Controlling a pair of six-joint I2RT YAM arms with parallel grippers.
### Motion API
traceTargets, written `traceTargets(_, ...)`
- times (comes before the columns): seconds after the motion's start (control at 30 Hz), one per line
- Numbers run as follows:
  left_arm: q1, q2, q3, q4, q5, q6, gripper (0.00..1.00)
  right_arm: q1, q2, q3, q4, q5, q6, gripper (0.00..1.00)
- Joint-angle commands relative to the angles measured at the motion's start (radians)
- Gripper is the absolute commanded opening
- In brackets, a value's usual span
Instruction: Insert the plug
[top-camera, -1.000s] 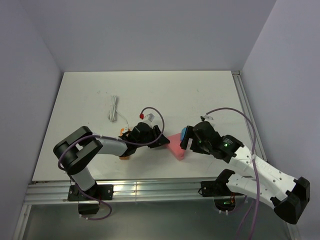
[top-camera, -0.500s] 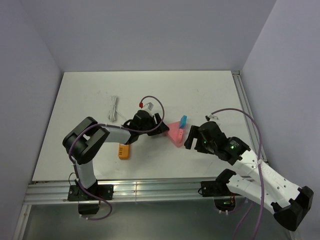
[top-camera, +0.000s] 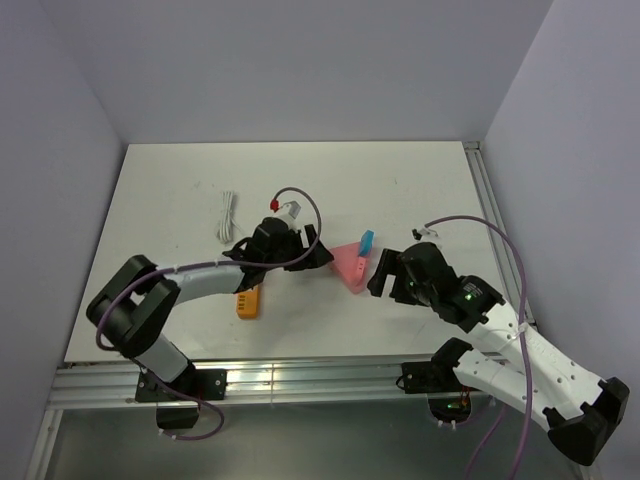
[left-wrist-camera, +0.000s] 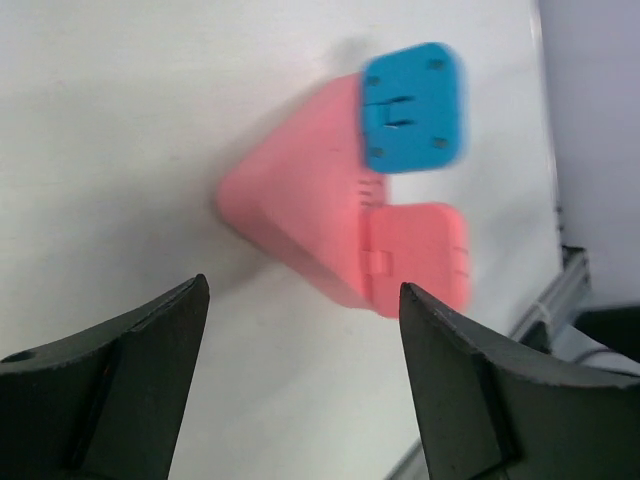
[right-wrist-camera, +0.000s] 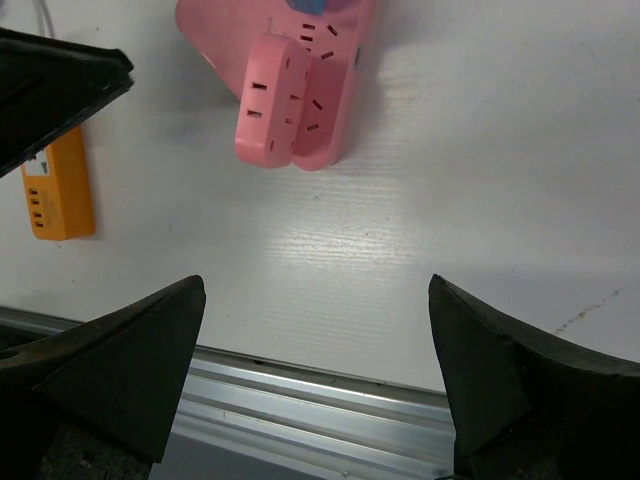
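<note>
1. The blue plug (left-wrist-camera: 412, 107) is seen seated against the pink socket block (left-wrist-camera: 300, 215), at the upper right of the left wrist view. No prongs are visible, so the insertion is judged done or all but done.
2. A pink plug (left-wrist-camera: 415, 255) is shown pressed into the same block, just below the blue one.
3. The left gripper (top-camera: 318, 258) is held with its jaws wide apart and empty, just beside the block's left corner in the overhead view.
4. The right gripper (top-camera: 378, 272) is likewise spread wide with nothing in it, close to the block's right side.
5. Little is judged left beyond drawing both arms clear. Whether the plug is fully home cannot be told.
6. The work is set on a white table (top-camera: 400, 190). An orange adapter (top-camera: 247, 303) lies on it lower left of centre, and a bundled white cable (top-camera: 227, 215) lies further up on the left.
7. The table is enclosed by plain pale grey walls (top-camera: 300, 70), and an aluminium rail (top-camera: 300, 378) runs along the bottom edge.
</note>
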Motion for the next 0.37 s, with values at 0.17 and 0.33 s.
traceTargets(0.17,-0.103,-0.327,-0.030,-0.078,0.024,0.025,0.83,-0.012,-0.030,-0.089,0.164,-0.045,0.008,1.00)
traceTargets(0.33,-0.105,-0.513,-0.155,0.031,0.113,-0.023,0.93,-0.014,-0.105,-0.193,0.321,-0.183,-0.002,1.00)
